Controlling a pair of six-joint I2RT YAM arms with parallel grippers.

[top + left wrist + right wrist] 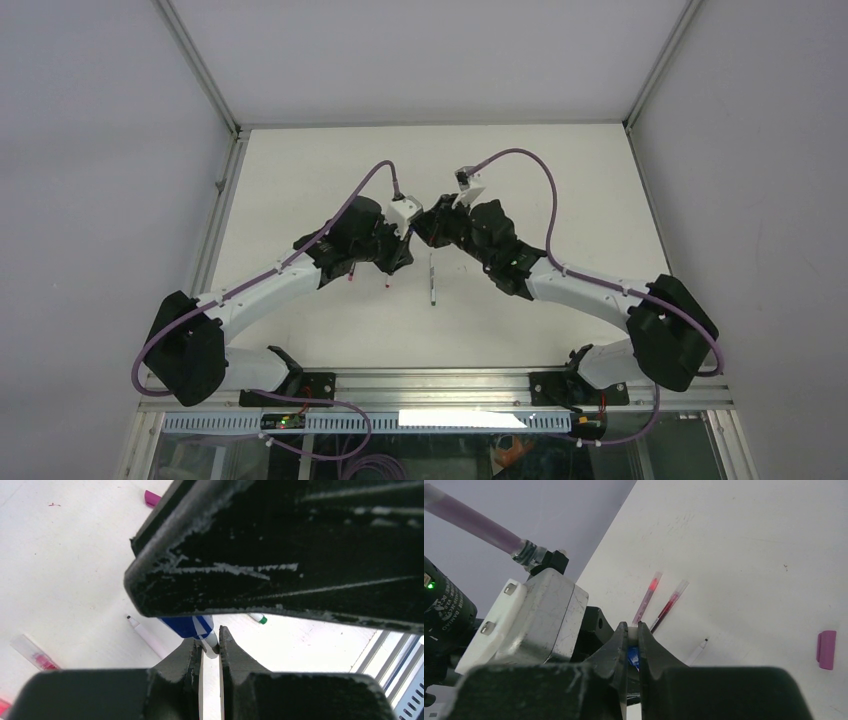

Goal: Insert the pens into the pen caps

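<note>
Both arms bent inward, left claw (pixel 210 642) and right claw (pixel 633 632) meeting, both clamped

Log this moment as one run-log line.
step: capping | left gripper: shut on white pen | right gripper: shut on blue cap | loose: magenta cap

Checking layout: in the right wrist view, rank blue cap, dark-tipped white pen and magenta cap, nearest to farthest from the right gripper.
1. blue cap, between the right gripper's fingers.
2. dark-tipped white pen, on the table just to the right.
3. magenta cap, by the far right edge.
</note>
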